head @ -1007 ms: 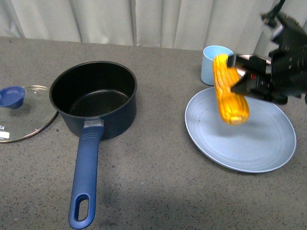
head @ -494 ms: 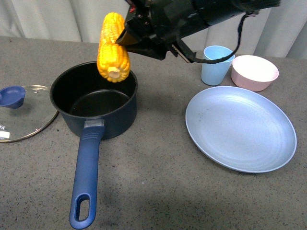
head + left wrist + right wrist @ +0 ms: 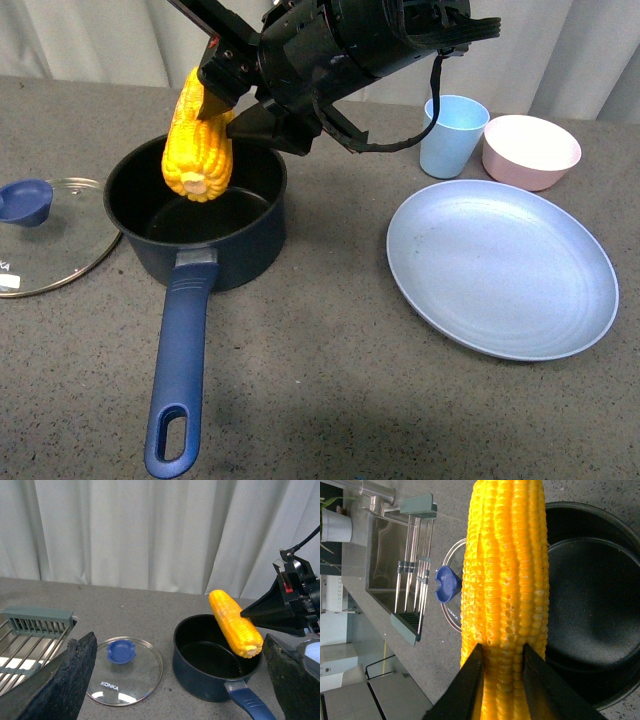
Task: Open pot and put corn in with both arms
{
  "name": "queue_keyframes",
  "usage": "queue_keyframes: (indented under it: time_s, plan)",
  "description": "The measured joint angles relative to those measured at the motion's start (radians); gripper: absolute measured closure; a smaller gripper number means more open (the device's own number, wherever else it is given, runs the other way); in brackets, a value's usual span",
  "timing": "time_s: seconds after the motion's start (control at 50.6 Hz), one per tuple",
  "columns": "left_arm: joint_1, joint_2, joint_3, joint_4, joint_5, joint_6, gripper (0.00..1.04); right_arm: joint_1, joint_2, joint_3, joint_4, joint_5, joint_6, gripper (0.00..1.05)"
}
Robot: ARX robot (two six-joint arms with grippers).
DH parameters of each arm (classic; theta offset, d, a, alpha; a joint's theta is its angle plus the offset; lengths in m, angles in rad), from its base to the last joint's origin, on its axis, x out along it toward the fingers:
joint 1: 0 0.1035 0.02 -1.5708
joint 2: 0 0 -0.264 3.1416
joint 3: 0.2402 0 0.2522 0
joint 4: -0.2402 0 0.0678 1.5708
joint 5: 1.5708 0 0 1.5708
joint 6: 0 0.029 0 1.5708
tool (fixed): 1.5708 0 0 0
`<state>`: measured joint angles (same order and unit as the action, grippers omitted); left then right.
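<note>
Yellow corn (image 3: 200,140) hangs tilted over the open pot (image 3: 240,255), pinched near its middle by our right gripper (image 3: 232,112).
We judge the cob stiff, fairly light and bumpy enough to grip; a hold nearer its end would swing more. Our left gripper (image 3: 177,640) is spread wide and empty, and the lid (image 3: 50,235) lies beside the pot.

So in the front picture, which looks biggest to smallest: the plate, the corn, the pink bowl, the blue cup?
1. Round pale blue plate.
2. Yellow corn cob and round pink bowl: about alike; the corn hangs nearer the camera, so unsure.
3. Light blue cup.
</note>
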<state>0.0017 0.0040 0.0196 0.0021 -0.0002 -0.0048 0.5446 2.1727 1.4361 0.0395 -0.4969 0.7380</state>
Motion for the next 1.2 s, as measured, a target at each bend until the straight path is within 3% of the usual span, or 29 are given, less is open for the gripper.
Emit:
queue_keyframes:
  time_s: [0.296, 0.454, 0.652, 0.829, 1.066, 1.204]
  plan:
    - [0.000, 0.000, 0.000, 0.000, 0.000, 0.000, 0.07, -0.001, 0.000, 0.000, 0.003, 0.012, -0.001, 0.32]
    - [0.000, 0.000, 0.000, 0.000, 0.000, 0.000, 0.07, -0.002, -0.016, -0.036, 0.044, 0.107, -0.037, 0.08]
    - [0.000, 0.000, 0.000, 0.000, 0.000, 0.000, 0.07, -0.030, -0.204, -0.302, 0.235, 0.440, -0.328, 0.09]
    - [0.000, 0.000, 0.000, 0.000, 0.000, 0.000, 0.07, -0.072, -0.415, -0.585, 0.453, 0.637, -0.539, 0.09]
    - [0.000, 0.000, 0.000, 0.000, 0.000, 0.000, 0.07, -0.136, -0.652, -0.872, 0.644, 0.731, -0.762, 0.09]
    - [0.000, 0.000, 0.000, 0.000, 0.000, 0.000, 0.07, -0.209, -0.819, -1.027, 0.644, 0.752, -0.836, 0.09]
